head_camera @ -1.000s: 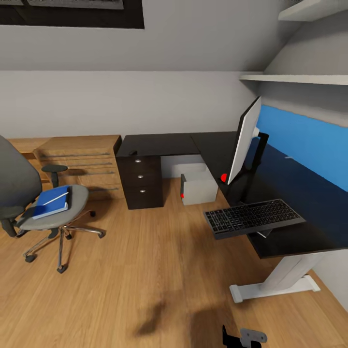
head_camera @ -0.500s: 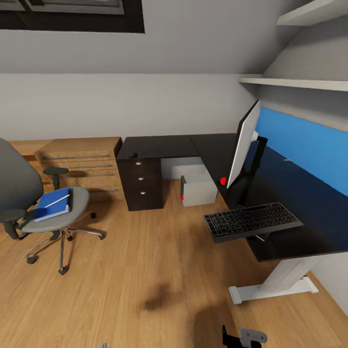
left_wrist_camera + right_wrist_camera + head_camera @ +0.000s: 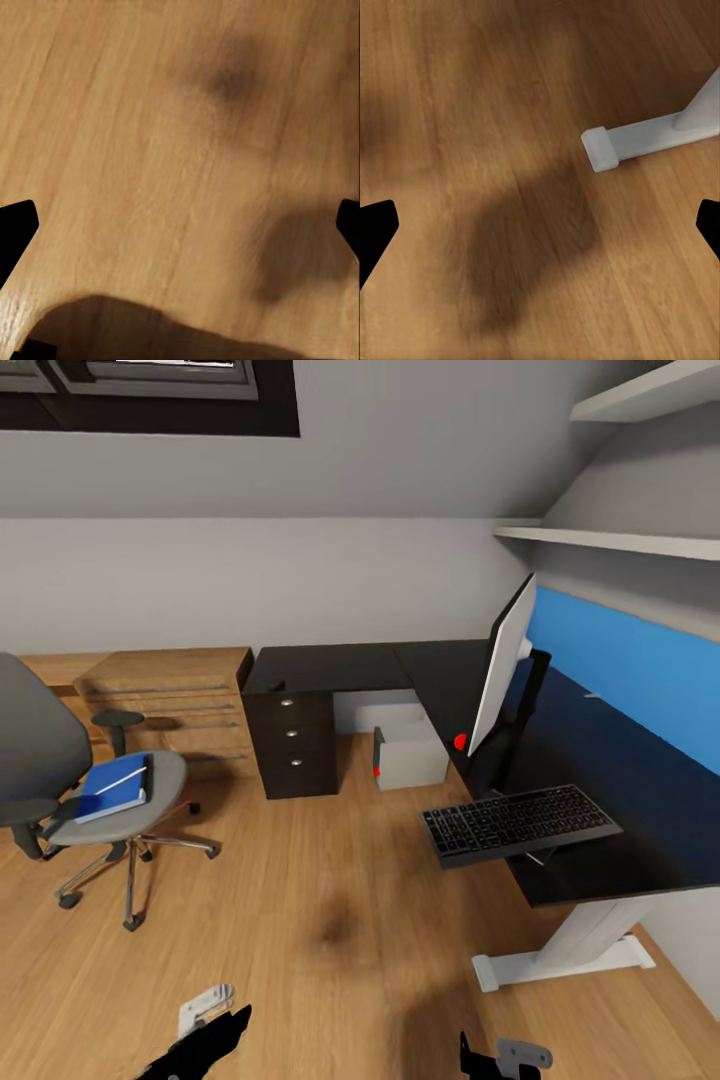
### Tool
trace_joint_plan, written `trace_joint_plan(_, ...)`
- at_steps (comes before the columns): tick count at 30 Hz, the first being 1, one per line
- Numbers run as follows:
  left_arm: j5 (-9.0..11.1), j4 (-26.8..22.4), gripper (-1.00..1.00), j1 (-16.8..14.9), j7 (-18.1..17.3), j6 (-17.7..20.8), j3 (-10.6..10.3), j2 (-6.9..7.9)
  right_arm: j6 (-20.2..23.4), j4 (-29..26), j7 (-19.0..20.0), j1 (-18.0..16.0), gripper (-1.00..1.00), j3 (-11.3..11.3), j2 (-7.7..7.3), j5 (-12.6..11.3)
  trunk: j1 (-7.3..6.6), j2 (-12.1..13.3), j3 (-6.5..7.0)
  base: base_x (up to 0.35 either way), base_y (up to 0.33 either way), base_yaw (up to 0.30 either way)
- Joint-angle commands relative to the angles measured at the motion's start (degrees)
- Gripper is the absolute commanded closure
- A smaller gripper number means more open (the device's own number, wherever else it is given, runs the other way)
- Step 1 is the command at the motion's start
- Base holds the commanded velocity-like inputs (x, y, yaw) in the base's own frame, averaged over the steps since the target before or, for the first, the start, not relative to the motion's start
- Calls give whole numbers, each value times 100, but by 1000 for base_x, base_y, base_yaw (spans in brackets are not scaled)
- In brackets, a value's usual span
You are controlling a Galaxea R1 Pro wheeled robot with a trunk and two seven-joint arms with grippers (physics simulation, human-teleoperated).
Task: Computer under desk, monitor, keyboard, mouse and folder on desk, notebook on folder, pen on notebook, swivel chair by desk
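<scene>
While the robot stood on the wooden floor [image 3: 300, 920], its left gripper [image 3: 180, 225] and right gripper [image 3: 540, 225] both hung low over the boards, each with its fingers spread wide apart and nothing between them. Near the right one lay the foot of the white leg [image 3: 645, 139] of the desk [image 3: 600, 800]. Further on, the keyboard [image 3: 520, 823] sat at the desk's near edge, partly overhanging it, and behind it the monitor [image 3: 503, 665] stood upright on the black top, before the blue back panel [image 3: 640, 670]. Off to the left, well apart from the desk, the swivel chair [image 3: 90, 800] carried the folder [image 3: 113, 788] on its seat, with the pen [image 3: 122, 783] lying across the stack; I could not make out the notebook clearly. Farther back, the computer [image 3: 410, 755] rested on the floor under the desk, beside the black drawer unit [image 3: 292, 745], and a wooden drawer chest [image 3: 175, 705] stood against the wall.
</scene>
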Motion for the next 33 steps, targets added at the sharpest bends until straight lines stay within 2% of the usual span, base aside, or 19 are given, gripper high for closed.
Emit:
trace_joint_plan(1,141,-159,-100,-2,-4,201,6,21,-19,9,-39,-6,-100,-30,1,57,-23,39,13,0,0,0)
trace_joint_plan(5,508,-661,-100,-19,-84,879,9,112,-17,8,-40,-4,-100,-30,0,54,-111,199,85,0,0,0)
trace_joint_plan(6,887,-962,-100,-97,-198,1356,11,173,-15,8,-41,-6,-100,-30,0,53,-133,239,103,0,0,0)
trace_joint_plan(11,1677,-1226,-100,-339,-383,1986,12,357,-10,8,-41,-5,-100,-30,0,52,-242,440,193,0,0,0)
trace_joint_plan(12,2027,-1274,-100,-431,-463,2210,9,432,-15,7,-41,-6,-100,-30,-2,52,-264,480,211,0,0,0)
trace_joint_plan(13,2201,-1294,-100,-472,-506,2322,9,460,-19,7,-41,-6,-100,-30,-4,52,-286,520,228,0,0,0)
trace_joint_plan(14,2779,-1346,-100,-572,-666,2713,7,538,-31,7,-51,-4,-100,-30,-7,52,-308,560,246,0,0,0)
trace_joint_plan(15,2882,-1353,-100,-586,-701,2783,6,551,-33,7,-52,-4,-100,-30,-7,52,-308,560,246,0,0,0)
trace_joint_plan(20,3189,-1370,-100,-627,-854,2983,12,588,-37,7,-52,-4,-100,-30,-31,52,-308,560,246,0,0,0)
trace_joint_plan(33,3285,-1380,-100,-641,-1033,3054,-40,588,-4,4,-57,-5,-100,-34,-52,47,-308,560,246,0,0,0)
